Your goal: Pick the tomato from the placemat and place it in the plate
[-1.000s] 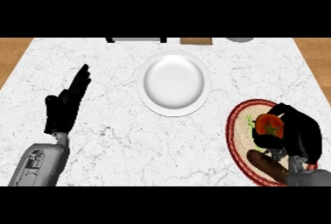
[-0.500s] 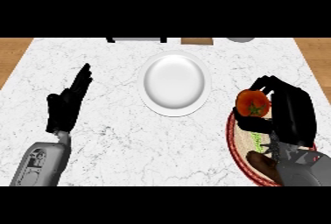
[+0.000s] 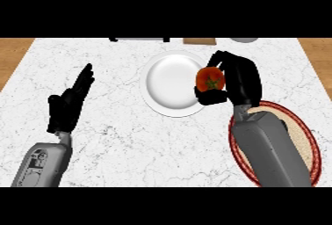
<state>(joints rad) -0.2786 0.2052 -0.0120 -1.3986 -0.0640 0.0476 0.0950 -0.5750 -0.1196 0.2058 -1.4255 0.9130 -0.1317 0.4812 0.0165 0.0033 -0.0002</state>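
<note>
Two steps of the task look done, one left. Tomato [image 3: 211, 80] already off the placemat [image 3: 304, 136], carried in the right hand [image 3: 239, 81], fingers and thumb curled round it from above and below. Held at the right rim of the plate [image 3: 170, 83], overlapping that rim as seen from above; height above the plate not readable from this steep view. Still to do, by the look of it: moving a little further left over the plate's middle, lowering, opening the fingers.

Tomato round, glossy red-orange, with a small dark green star of a stem facing the viewer. Smooth skin, likely to roll once set down, though the plate's shallow dip should keep it in.

Plate plain white, round, smooth and slightly shiny, with a raised rim and a paler centre. Nothing on it.

Placemat oval, woven-looking tan centre with a dark red border, lying at the lower right, half hidden under the grey right forearm [image 3: 272, 149].

Counter [image 3: 142, 145] white marble with fine grey veins, flat and matte; wood-coloured strips showing at both far sides.

Left hand [image 3: 68, 105] at the left, open, fingers straight and pointing up, resting, well apart from plate and tomato.
</note>
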